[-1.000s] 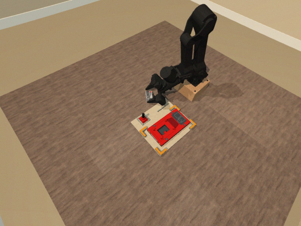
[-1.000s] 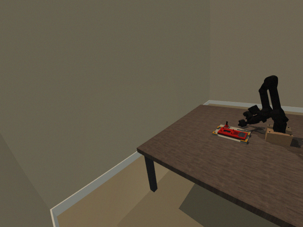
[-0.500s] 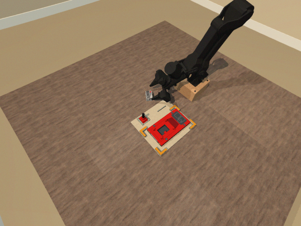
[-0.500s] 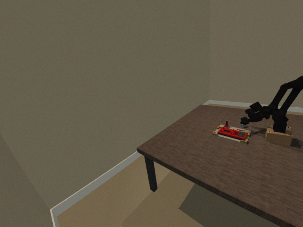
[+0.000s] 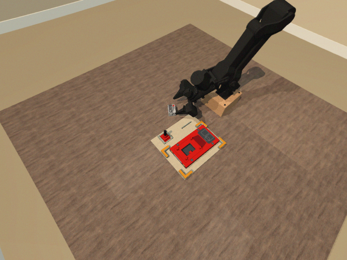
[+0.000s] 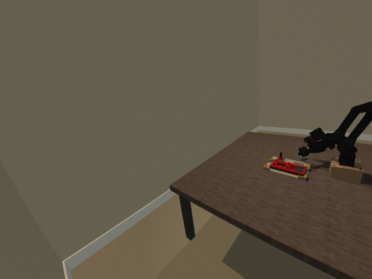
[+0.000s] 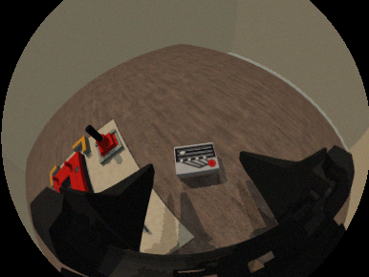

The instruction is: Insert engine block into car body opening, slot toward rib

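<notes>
While the arm leans low over the table (image 5: 84,156), we note:

Gripper (image 7: 196,192): we see its fingers spread wide, nothing between them.

Engine block (image 7: 197,161): we find this grey piece with a red dot lying on the bare wood, just ahead of the fingertips and apart from them, just off the board's corner nearest the robot base.

Car body (image 5: 194,146): red, on the tan board (image 5: 175,128) inside orange corner brackets; we see its dark opening unfilled.

Small red fixture (image 5: 165,136): at the board's edge beside the car body, apart from it.
</notes>
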Controlling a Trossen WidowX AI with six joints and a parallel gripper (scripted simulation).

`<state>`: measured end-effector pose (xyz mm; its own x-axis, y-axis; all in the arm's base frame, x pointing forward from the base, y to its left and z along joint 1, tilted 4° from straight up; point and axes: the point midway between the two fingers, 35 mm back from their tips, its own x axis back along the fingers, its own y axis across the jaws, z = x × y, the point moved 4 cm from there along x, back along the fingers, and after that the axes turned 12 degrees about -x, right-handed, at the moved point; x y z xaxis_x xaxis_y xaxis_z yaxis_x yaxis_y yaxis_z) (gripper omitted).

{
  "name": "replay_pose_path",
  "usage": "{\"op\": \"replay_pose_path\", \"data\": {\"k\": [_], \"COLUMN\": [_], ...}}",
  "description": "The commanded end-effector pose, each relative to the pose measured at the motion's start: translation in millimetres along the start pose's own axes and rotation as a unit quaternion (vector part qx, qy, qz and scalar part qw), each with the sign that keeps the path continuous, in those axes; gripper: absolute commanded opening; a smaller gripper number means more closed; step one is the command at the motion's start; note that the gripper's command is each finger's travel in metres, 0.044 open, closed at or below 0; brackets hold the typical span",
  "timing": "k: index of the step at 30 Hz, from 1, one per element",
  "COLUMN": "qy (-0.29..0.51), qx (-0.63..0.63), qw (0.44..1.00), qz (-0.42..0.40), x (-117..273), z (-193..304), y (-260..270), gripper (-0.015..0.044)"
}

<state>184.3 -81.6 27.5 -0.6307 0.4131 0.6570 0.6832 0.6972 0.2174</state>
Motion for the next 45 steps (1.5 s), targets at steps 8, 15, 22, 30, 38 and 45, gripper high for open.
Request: {"op": "replay_pose_path", "data": {"k": [8, 15, 22, 30, 38, 45], "qy": [0.005, 0.052, 0.096, 0.140, 0.175, 0.199], "qx": [-0.008, -0.098, -0.191, -0.292, -0.388, -0.471], "qw": [1.000, 0.994, 0.975, 0.941, 0.893, 0.837], "qz": [0.001, 0.023, 0.053, 0.096, 0.146, 0.195], "x": [-1.0, -9.0, -15.4, -20.1, -22.4, -22.5], "z": [-0.8, -7.8, -15.2, -24.0, -33.3, -41.8], "y": [0.4, 4.0, 6.4, 8.2, 9.3, 10.5], "gripper": [0.0440, 0.0440, 0.0440, 0.0440, 0.0440, 0.0440]}}
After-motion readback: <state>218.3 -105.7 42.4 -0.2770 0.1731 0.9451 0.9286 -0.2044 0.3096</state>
